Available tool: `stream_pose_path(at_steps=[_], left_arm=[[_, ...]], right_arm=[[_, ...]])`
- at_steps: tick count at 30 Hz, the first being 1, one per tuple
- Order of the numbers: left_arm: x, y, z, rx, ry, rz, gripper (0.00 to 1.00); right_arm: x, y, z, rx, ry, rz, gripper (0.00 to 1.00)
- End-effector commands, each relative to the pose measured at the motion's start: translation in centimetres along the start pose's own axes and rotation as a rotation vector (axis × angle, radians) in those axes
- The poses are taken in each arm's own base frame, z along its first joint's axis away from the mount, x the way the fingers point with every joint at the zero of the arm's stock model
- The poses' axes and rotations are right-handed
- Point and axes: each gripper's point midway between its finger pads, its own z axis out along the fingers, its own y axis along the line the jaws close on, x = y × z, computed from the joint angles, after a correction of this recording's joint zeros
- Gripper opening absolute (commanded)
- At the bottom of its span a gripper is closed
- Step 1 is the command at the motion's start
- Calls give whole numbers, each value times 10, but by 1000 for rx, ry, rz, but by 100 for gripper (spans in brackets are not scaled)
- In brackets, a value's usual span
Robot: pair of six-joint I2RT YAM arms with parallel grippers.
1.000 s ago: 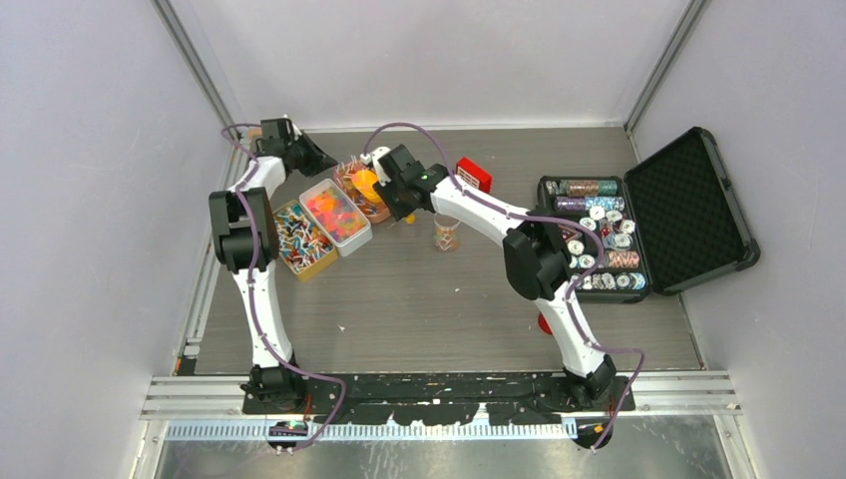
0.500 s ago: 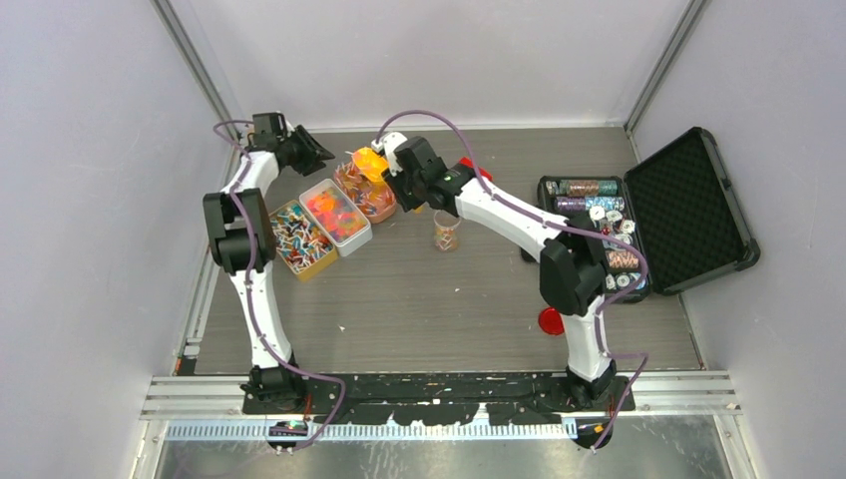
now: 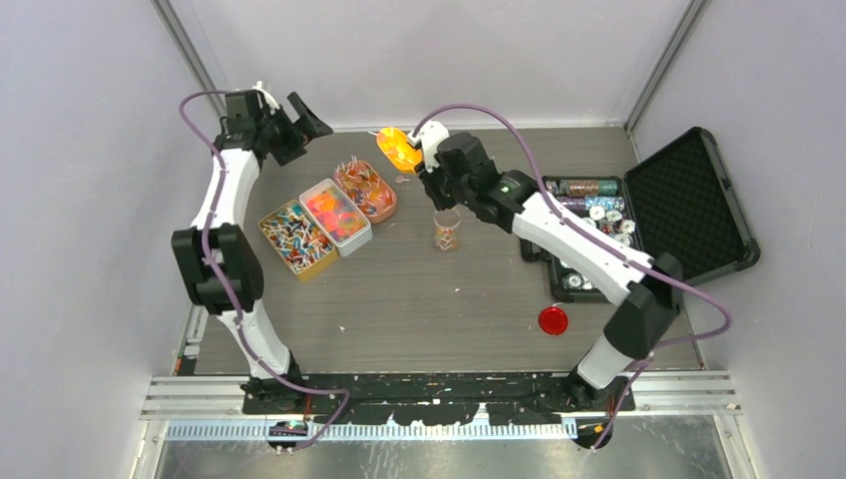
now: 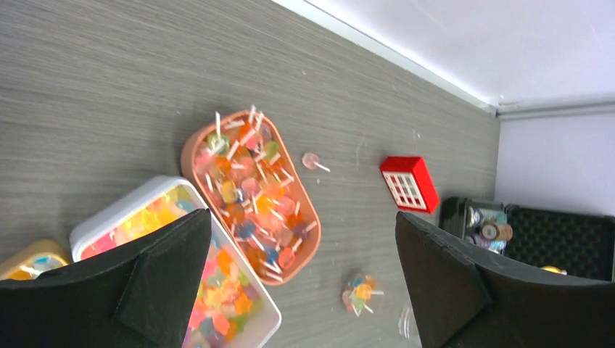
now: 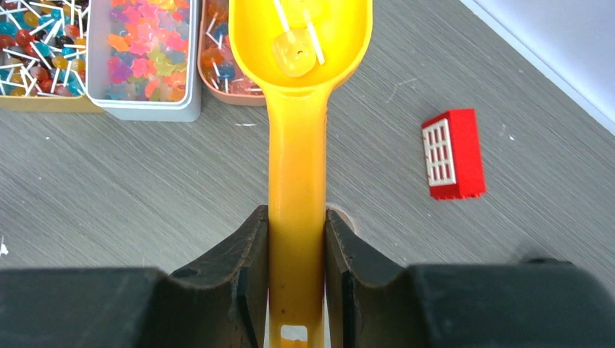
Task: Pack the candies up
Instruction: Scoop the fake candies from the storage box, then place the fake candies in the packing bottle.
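The candies fill three containers: stick sweets in a yellow tin [image 3: 295, 239], bright gummies in a white box [image 3: 335, 212], and lollipops in a peach oval tray [image 3: 365, 190]. My right gripper [image 3: 429, 160] is shut on the handle of the yellow scoop [image 5: 296, 167], which it holds above the table behind the tray. Lollipops lie in the scoop's bowl. A clear cup [image 3: 446, 232] holding a few candies stands just right of the tray. My left gripper [image 3: 297, 118] hangs open and empty at the far left, above the tray [image 4: 246, 196].
A red striped box [image 5: 453, 154] lies behind the cup. One loose lollipop [image 4: 312, 161] rests on the table by the tray. An open black case [image 3: 688, 205] of poker chips [image 3: 589, 188] sits at the right. A red disc [image 3: 552, 319] lies in front of the case.
My left gripper has opened and drawn back to the far left corner. My right gripper has lifted the scoop out of the peach tray and swung it right and back.
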Motion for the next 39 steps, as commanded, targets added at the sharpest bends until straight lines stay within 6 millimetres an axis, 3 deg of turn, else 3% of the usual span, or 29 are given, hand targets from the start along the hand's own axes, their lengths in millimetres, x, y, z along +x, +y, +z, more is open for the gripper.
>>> stream_pose_path(at_steps=[1, 8, 12, 16, 22, 28, 39], left_arm=[[46, -30, -38, 38, 89, 70, 100], [132, -54, -92, 90, 176, 204, 100], [168, -43, -120, 69, 210, 275, 100], [191, -30, -140, 47, 203, 320, 100], [207, -21, -162, 11, 176, 403, 100], [213, -9, -169, -44, 128, 495, 100], [216, -15, -176, -11, 112, 525, 100]], right_arm=[[-14, -20, -48, 59, -83, 8, 0], [20, -27, -91, 75, -52, 9, 0], [36, -32, -110, 92, -11, 2, 0], [46, -34, -123, 87, -3, -25, 0], [61, -45, -132, 123, 95, -110, 0], [76, -54, -132, 157, 195, -183, 0], [96, -60, -131, 151, 335, -298, 0]])
